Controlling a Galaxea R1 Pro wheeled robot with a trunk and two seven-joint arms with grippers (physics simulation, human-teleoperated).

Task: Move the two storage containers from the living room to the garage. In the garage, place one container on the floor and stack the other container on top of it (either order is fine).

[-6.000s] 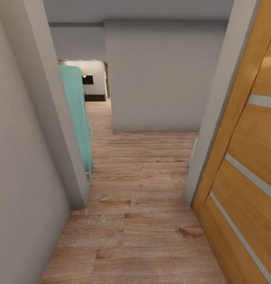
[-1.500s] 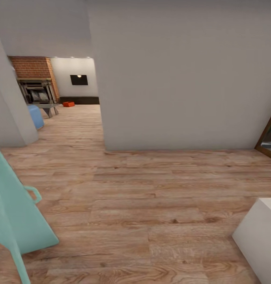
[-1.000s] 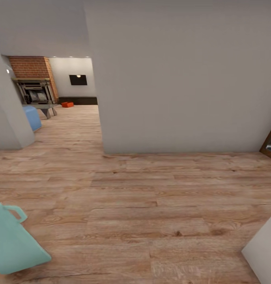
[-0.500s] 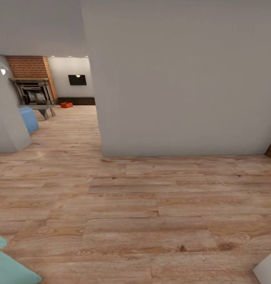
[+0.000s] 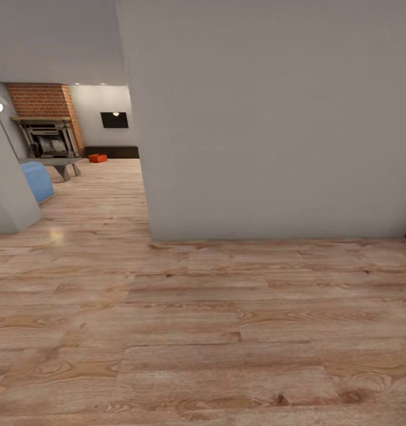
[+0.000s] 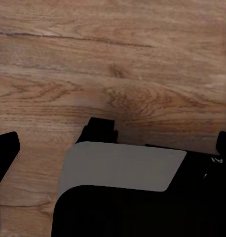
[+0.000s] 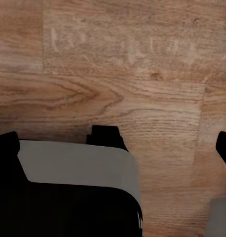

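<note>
**A:** Fingers first; what do the wrist cameras give?

**B:** Left gripper [image 6: 115, 140] hangs above the light wood-plank flooring [image 6: 118, 59] with its black fingertips [image 6: 5, 148] far apart at both edges of the frame, so it is spread wide with only bare planks between; a grey and black part of the robot's body [image 6: 120, 170] sits beneath it.

**A:** And the other one?

**B:** Right gripper [image 7: 115, 143] reads the same; dark fingertips [image 7: 7, 143] well apart, nothing pinched, grainy planks under them; another grey robot panel [image 7: 78, 163] lies close by.

**A:** Further out, then; where is the robot?

**B:** Head camera looks down a hallway; wood planks [image 5: 214, 331] cover the whole lower half, and a plain pale grey wall [image 5: 268, 118] stands straight ahead, its corner at left of centre.

**A:** Any sign of the bins?

**B:** Past that corner the living room [image 5: 90, 171] opens up; one small orange-red storage container [image 5: 97, 158] rests on the planks far off, just before a dark low strip along the white back wall; whether a second bin is with it I cannot tell at this size.

**A:** What surrounds it?

**B:** Red brick fireplace [image 5: 40, 118] to its left with a dark firebox; a grey-legged coffee table [image 5: 58, 164] nearer; a blue sofa end [image 5: 37, 180] beside a pale wall corner [image 5: 7, 189]; a small black rectangle [image 5: 114, 120] hangs on the back wall.
</note>
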